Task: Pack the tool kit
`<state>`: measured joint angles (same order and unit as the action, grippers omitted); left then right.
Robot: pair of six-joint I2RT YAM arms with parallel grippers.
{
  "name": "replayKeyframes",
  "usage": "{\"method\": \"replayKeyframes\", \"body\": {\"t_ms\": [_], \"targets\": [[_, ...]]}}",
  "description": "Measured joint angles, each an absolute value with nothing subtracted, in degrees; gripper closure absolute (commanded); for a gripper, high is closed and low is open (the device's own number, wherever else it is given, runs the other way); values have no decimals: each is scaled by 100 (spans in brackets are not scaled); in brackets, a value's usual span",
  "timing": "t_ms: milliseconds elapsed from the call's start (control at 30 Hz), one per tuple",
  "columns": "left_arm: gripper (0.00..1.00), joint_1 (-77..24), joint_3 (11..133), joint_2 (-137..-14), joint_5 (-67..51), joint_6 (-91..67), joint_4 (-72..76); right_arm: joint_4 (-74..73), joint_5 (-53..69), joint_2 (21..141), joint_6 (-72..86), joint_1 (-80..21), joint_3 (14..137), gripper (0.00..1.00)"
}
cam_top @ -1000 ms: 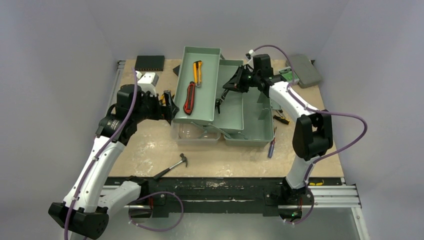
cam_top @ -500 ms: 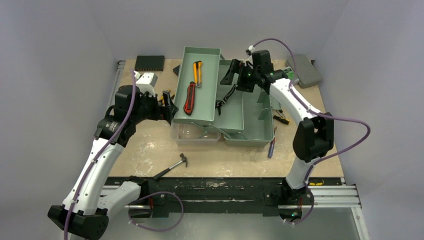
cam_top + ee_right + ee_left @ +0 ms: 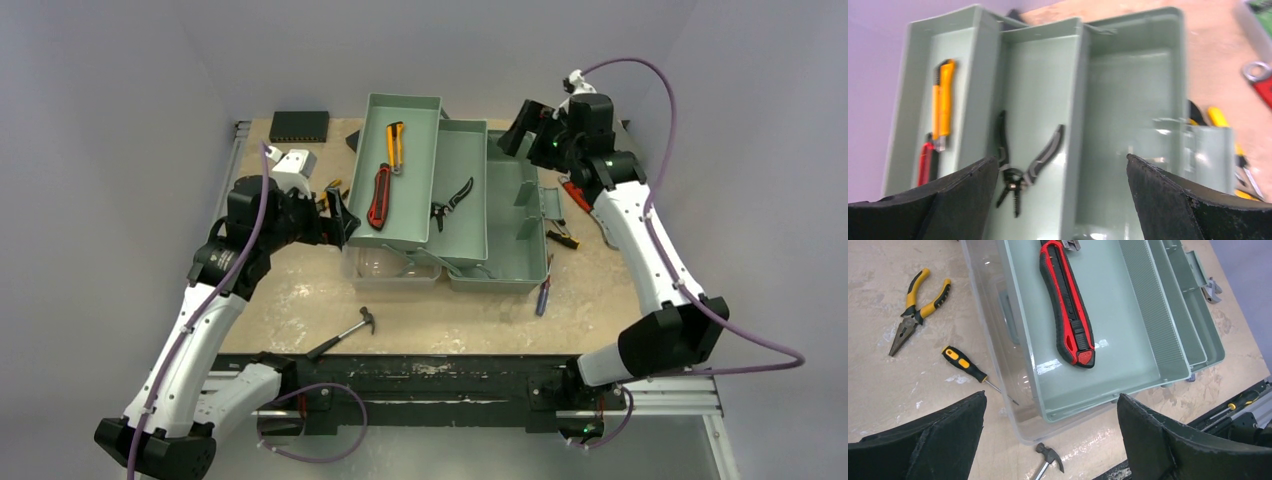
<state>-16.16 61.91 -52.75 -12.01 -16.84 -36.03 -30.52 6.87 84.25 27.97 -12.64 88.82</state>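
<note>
Top external view: black-handled pliers (image 3: 452, 197) are seen inside the sage-green plastic toolbox (image 3: 515, 238), left hand (image 3: 338, 215) and right hand (image 3: 527, 130) are open and empty, so another tool probably must be fetched next.

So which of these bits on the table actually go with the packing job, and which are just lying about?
Part of the job:
green toolbox, red knife, black pliers, yellow-handled pliers, yellow-and-black screwdriver, hammer.

Just lying about:
flat black box.
</note>
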Motion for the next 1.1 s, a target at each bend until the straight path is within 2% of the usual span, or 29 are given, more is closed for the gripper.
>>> {"method": "replayKeyframes", "body": {"t_ms": [500,700,1100], "targets": [[3,-1616,5909,-4952,-1588,-1743,-3323,-3398,-1002,8117,2432,-884,7179,1],[3,-1616,5909,-4871,-1586,-1743,-3262,-3341,-1007,8427,2397,-862,6943,1],[3,-1616,5909,-4764,-1559,-1741,-3262,-2908,-158,8901,2536,-862,5830,6]]}}
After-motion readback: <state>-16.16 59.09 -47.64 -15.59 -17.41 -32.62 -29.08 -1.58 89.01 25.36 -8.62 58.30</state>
